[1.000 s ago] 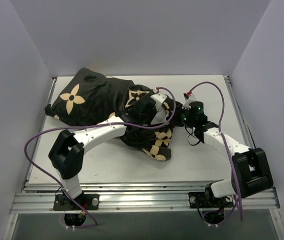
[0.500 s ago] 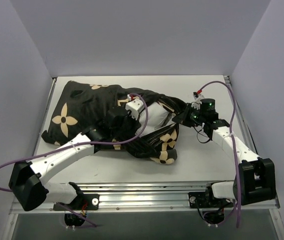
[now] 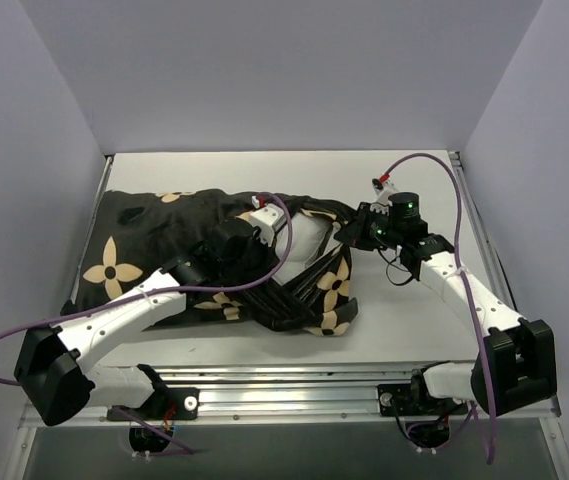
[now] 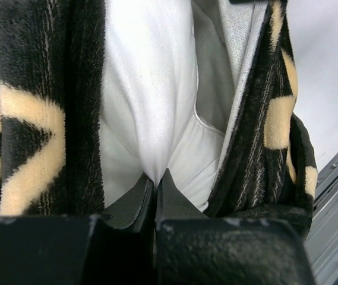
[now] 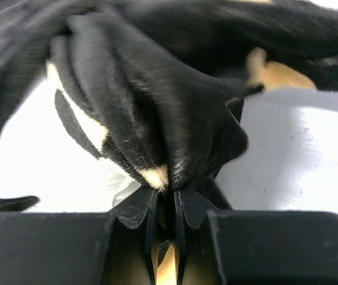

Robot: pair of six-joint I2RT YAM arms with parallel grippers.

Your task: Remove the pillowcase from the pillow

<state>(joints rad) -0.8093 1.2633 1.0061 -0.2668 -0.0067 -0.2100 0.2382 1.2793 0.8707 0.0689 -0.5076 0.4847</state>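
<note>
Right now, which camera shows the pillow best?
Left wrist: the pillow fills the frame's middle between the pillowcase edges, pinched by the left tool. Top external shows only a small patch of pillow at the opening; right wrist shows mostly black fabric.

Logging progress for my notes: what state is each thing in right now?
pillowcase: covers most of the pillow, open end bunched up.
pillow: mostly inside the pillowcase, white end exposed.
left gripper: shut, pinching the pillow.
right gripper: shut, pinching the pillowcase's edge.
</note>
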